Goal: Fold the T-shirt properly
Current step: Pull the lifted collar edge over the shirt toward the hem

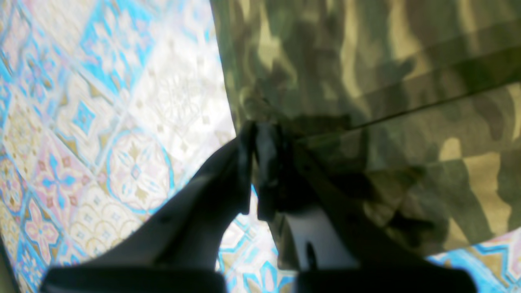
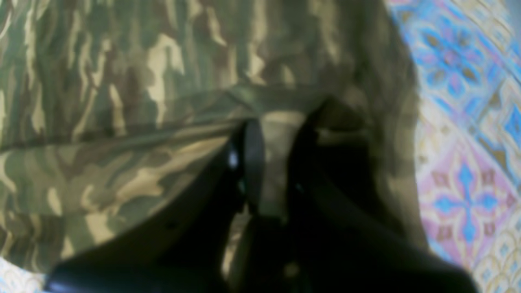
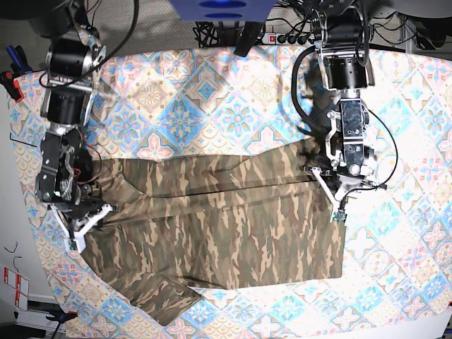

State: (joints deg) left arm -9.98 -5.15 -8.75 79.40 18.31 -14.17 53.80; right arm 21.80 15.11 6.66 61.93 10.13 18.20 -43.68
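Note:
The camouflage T-shirt (image 3: 212,233) lies spread across the tablecloth (image 3: 212,92), with a long fold line running across its upper part. My left gripper (image 3: 328,187) is at the shirt's right edge. In the left wrist view its jaws (image 1: 254,136) are pressed together on the shirt's edge (image 1: 366,81). My right gripper (image 3: 85,222) is at the shirt's left edge. In the right wrist view it (image 2: 279,138) is closed with a fold of the shirt (image 2: 122,81) between its fingers. Both views are blurred.
The patterned tablecloth shows beside the shirt in both wrist views (image 1: 101,122) (image 2: 468,162). One sleeve (image 3: 159,300) sticks out at the front left. Cables and a power strip (image 3: 289,35) lie to the left of the table. The table's front edge runs just below the shirt.

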